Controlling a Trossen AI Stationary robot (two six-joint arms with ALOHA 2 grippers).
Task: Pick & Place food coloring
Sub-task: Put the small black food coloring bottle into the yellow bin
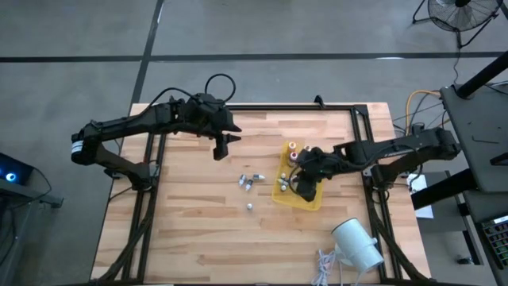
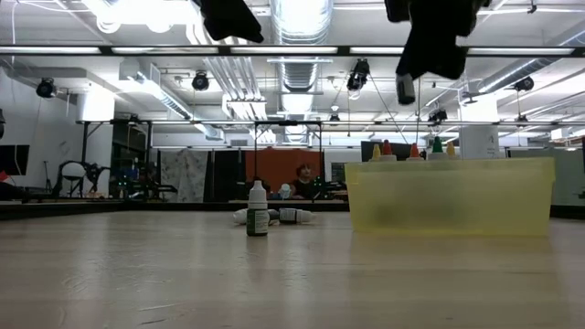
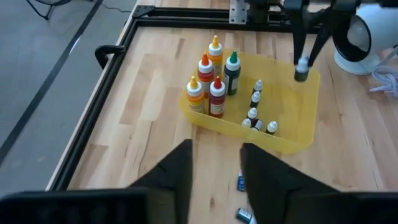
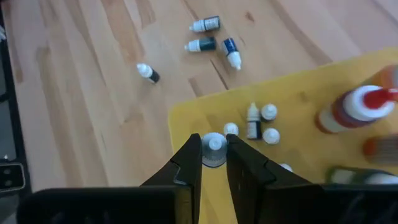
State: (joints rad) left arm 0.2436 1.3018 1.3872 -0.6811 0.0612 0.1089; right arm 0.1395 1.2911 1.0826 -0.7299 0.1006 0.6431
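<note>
Right end effector (image 4: 214,163): closed on a small vial (image 4: 214,149), held above the yellow tray (image 1: 308,203), clear of its floor.
Left end effector (image 1: 221,148): hangs over the counter (image 1: 198,230) near its far edge, well apart from the tray; fingers parted with a clear gap, nothing between them.
Tray: near the counter's middle, toward the right arm.
Bottles (image 3: 211,81): five upright with coloured tops, clustered at one end of the tray.
Vials in tray (image 3: 255,112): several standing beside the bottles.
Loose vials (image 1: 249,181): a few lying on the counter just beside the tray; one more (image 1: 249,206) apart from them, upright in the low view.
White cylinder (image 1: 357,245): on the counter near the tray, at the front.
</note>
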